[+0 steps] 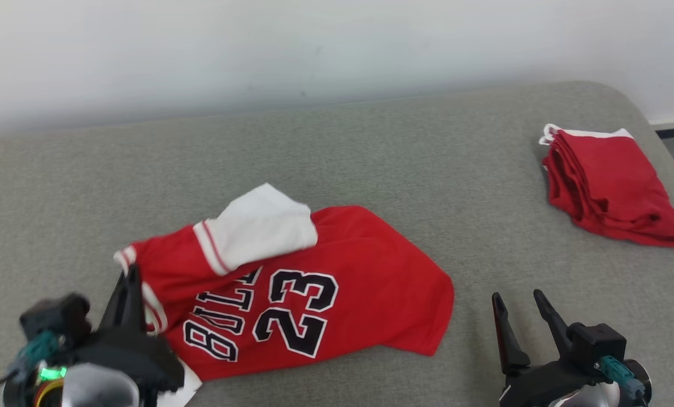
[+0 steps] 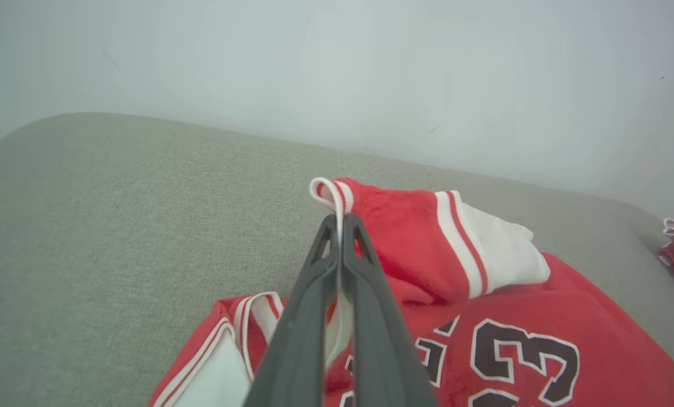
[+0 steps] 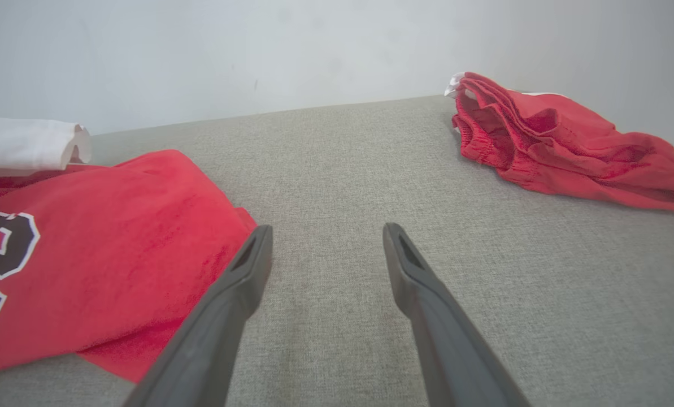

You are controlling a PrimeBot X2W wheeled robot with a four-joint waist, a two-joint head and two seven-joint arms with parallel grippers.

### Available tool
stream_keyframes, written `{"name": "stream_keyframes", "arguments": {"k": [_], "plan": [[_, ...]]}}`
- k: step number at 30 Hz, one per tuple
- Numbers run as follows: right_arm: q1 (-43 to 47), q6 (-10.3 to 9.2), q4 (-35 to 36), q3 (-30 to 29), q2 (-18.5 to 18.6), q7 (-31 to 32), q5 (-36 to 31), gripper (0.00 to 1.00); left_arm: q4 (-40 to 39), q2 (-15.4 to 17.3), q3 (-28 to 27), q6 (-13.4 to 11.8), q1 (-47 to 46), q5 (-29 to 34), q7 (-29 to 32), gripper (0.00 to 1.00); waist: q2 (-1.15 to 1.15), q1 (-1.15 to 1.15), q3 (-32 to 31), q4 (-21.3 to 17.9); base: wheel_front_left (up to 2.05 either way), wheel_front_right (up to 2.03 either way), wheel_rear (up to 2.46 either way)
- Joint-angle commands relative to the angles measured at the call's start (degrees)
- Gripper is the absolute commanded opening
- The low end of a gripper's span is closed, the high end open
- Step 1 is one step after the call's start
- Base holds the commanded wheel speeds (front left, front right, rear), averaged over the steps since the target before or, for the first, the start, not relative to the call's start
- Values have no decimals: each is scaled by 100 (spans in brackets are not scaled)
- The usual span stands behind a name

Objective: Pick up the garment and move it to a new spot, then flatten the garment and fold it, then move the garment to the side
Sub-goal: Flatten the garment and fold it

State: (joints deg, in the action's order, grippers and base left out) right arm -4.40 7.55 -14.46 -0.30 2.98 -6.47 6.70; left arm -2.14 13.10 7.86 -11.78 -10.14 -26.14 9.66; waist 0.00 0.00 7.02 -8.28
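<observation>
The garment (image 1: 337, 271), a red jersey with a black "23" and white sleeves, lies crumpled left of centre on the grey surface. One white sleeve (image 1: 260, 226) is folded over its chest. My left gripper (image 1: 130, 277) is shut on the garment's striped collar edge at its left end; in the left wrist view the closed fingertips pinch the white trim (image 2: 330, 195) of the garment (image 2: 540, 316). My right gripper (image 1: 520, 302) stands open over bare surface, just right of the garment's hem (image 3: 144, 265). Nothing is between its fingers (image 3: 252, 265).
A plain red garment (image 1: 608, 183) lies bunched at the far right, near the rounded edge of the grey padded surface (image 1: 370, 147); it also appears in the right wrist view (image 3: 562, 141). A pale wall rises behind. Floor shows past the right edge.
</observation>
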Motion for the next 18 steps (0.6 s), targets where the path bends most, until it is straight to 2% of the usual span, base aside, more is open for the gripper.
{"name": "stream_keyframes", "arguments": {"k": [1,5,10,13,14,15,16,17,18], "plan": [[88,-14,23,-19,2,16,-24,100,-186,29,-76,-115,326,33,27,0,0,0,3,238,0,0,0],[84,-14,76,-13,3,49,-33,100,-397,46,-276,-321,1035,-95,65,0,0,0,38,465,0,0,0],[26,-14,106,-10,28,77,-49,100,-268,-21,-387,-364,1334,-210,-79,0,0,0,58,634,0,0,0],[-22,-14,130,31,81,107,-73,100,90,-115,-439,-312,1401,-340,-238,0,0,0,59,702,0,0,0],[-27,-14,130,52,103,134,-68,100,165,-143,-461,-315,1396,-365,-299,38,0,0,52,711,0,0,0],[-27,-14,130,52,103,134,-68,100,165,-143,-461,-315,1396,-365,-299,38,0,0,52,711,0,0,0],[-35,-14,152,54,117,177,-75,100,249,-178,-486,-322,1397,-412,-326,91,0,0,42,716,0,0,0],[-50,-14,199,53,162,321,-95,100,331,-214,-531,-315,1385,-426,-411,100,0,0,23,718,0,0,0],[-69,-14,221,41,180,407,-102,100,359,-224,-564,-315,1376,-447,-469,100,0,0,16,716,0,0,0]]}}
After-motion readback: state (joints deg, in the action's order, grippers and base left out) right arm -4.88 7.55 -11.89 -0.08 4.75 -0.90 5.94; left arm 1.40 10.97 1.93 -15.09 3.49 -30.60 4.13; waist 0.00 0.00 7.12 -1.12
